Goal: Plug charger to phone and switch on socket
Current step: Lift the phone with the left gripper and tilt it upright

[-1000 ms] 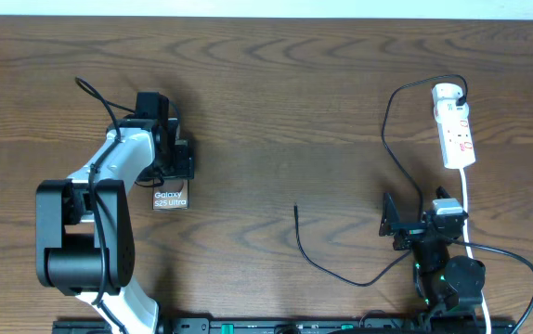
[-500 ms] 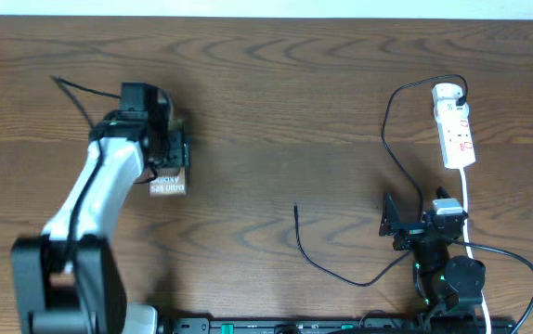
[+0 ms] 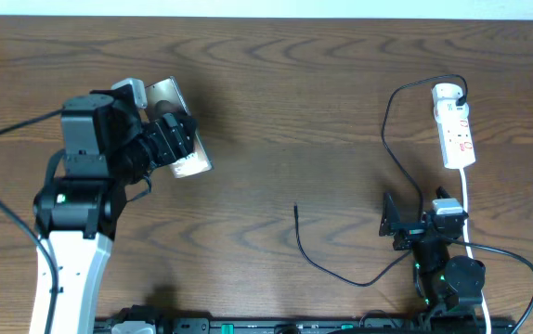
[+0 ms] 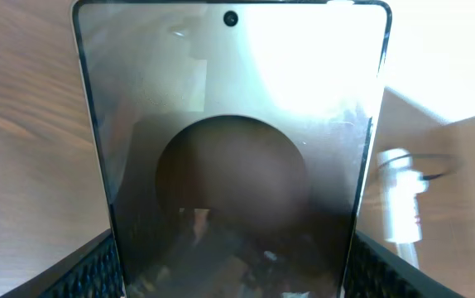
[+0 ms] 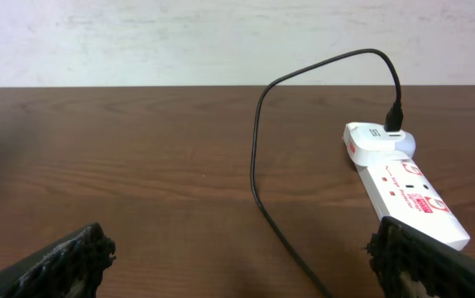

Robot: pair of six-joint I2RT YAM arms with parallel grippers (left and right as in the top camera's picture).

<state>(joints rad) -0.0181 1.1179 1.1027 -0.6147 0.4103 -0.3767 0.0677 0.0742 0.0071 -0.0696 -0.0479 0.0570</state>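
In the upper left of the overhead view, the left hand (image 3: 172,137) has its jaws set fairly wide across the phone (image 3: 164,95), clamping it by the edges. The phone looks raised off the counter (image 3: 276,93) and tilted, and in the left wrist view its glossy face fills the frame. Near the middle, the charger (image 3: 296,223) lies loose on the wood. Its small connector tip points toward the top of the frame, well apart from the phone. At lower right the right hand (image 3: 389,223) sits fully open and empty, with the cable passing close by it. At upper right lies the socket (image 3: 454,125), with the charger's plug seated in its far end.

The step in hand appears to be lifting and turning the phone. Next, the right hand would need to take the cable close to its tip. The phone's port must then line up squarely with the tip, and the switch comes after.
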